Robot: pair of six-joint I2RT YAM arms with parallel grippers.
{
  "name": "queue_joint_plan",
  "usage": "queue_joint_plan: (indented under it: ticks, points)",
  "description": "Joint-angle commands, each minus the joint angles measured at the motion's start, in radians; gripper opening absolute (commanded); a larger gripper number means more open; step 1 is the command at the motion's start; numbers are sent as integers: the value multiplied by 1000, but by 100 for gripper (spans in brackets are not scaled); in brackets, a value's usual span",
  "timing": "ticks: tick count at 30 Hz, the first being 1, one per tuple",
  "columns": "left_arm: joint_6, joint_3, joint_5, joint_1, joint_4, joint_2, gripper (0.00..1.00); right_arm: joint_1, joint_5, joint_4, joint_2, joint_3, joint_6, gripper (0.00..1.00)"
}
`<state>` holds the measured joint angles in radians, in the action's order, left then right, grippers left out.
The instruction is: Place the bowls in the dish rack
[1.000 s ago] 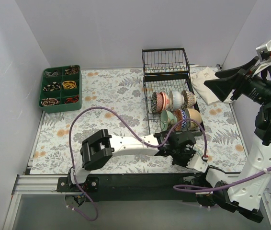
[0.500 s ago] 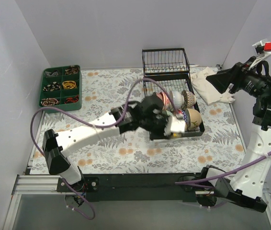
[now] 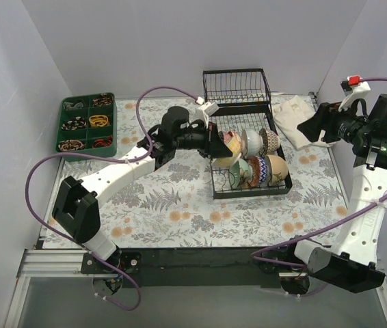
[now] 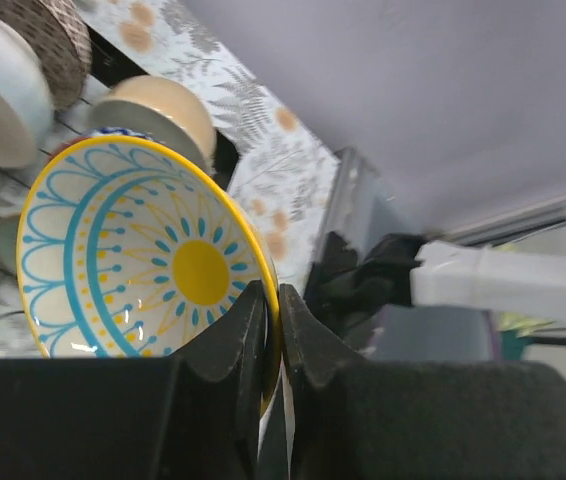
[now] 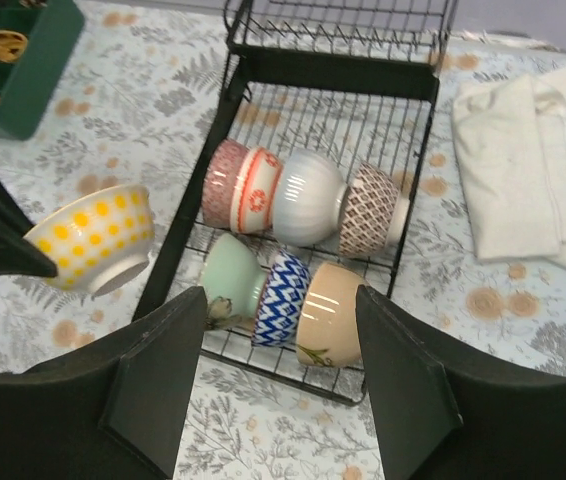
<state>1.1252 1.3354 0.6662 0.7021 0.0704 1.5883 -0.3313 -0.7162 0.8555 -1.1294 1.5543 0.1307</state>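
My left gripper (image 3: 215, 146) is shut on the rim of a yellow-rimmed bowl (image 4: 143, 270) with a blue pattern and a yellow centre. It holds the bowl tilted at the left edge of the black wire dish rack (image 3: 248, 190). The bowl's outside is yellow-dotted in the right wrist view (image 5: 93, 245). Several bowls stand on edge in the rack: red-orange (image 5: 243, 185), white (image 5: 308, 195) and brown lattice (image 5: 373, 208) behind, pale green (image 5: 231, 275), blue-patterned (image 5: 283, 295) and cream (image 5: 331, 312) in front. My right gripper (image 3: 311, 126) is open and empty, high above the rack's right side.
A green compartment tray (image 3: 87, 123) with small items sits at the back left. A white cloth (image 3: 296, 117) lies right of the rack. The rack's taller basket end (image 3: 236, 85) is at the back. White walls close in the table on three sides.
My left arm has swung from the table's front edge across the rack to its left side, now with the yellow bowl in its grip. The right arm has drawn back a little to the right.
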Motion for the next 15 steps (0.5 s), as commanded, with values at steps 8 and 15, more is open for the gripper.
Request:
queue_joint_plan:
  ticks: [8, 15]
  points:
    - [763, -258, -122, -24, -541, -38, 0, 5, 156, 162, -43, -2, 152, 68]
    - [904, -346, -194, -27, -548, -22, 0, 5, 175, 192, -21, -23, 171, 68]
